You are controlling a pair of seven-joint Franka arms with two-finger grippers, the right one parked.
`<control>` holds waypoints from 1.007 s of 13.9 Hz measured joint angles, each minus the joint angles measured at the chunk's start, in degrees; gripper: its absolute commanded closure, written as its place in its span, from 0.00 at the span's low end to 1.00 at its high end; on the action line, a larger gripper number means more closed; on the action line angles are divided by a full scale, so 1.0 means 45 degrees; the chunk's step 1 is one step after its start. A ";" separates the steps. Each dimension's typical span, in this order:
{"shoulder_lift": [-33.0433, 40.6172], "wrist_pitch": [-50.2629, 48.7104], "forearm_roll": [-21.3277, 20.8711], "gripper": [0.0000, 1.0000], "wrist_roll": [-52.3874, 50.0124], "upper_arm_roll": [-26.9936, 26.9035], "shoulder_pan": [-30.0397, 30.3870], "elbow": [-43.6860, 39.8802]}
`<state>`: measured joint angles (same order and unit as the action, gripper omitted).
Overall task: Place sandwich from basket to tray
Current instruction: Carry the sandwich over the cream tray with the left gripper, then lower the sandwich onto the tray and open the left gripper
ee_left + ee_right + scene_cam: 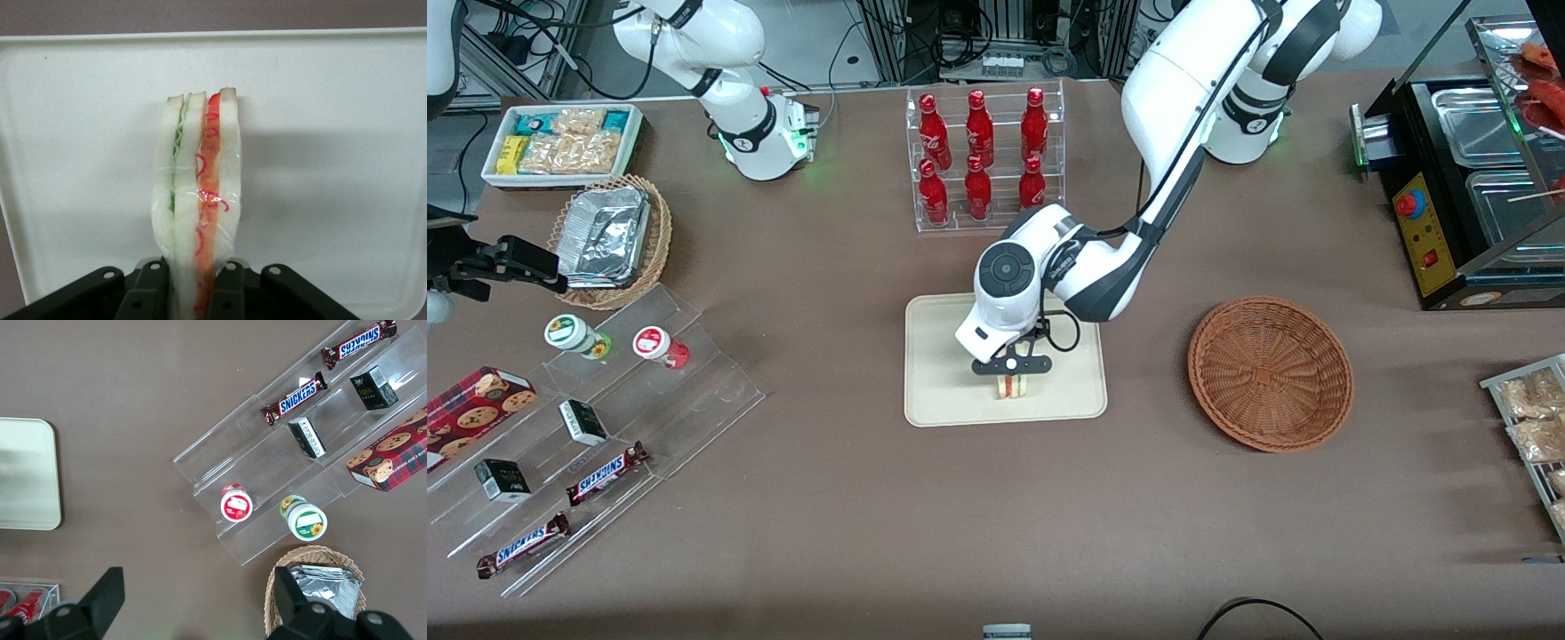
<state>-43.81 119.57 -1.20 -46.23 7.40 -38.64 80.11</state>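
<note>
Right up close at the wrist camera, the black fingers (148,283) are pinched in on the sandwich (197,200), one on each bread face, closed down to just the wedge's thickness. It stands on edge, wrapped in clear film, green filling in one seam, red in the other. From the front, the gripper (1011,367) hangs over the tray (938,373), the sandwich (1010,387) held low in the tray's nearer half; whether it touches the tray's floor I can't tell. The basket (1270,372) sits well apart toward the working arm's end of the table. Farther from the front camera than the tray stands a clear rack of red bottles (983,156).
</note>
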 measured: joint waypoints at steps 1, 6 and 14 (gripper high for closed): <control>-0.0036 -0.0003 0.0000 1.00 0.0000 -0.0005 0.0000 -0.0028; -0.0211 -0.0003 -0.0001 1.00 -0.0110 -0.0010 -0.0294 -0.0033; -0.0245 -0.0002 -0.0007 1.00 -0.0608 -0.0106 -0.0474 -0.0044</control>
<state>-44.91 119.56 -1.23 -48.96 6.93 -40.78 79.91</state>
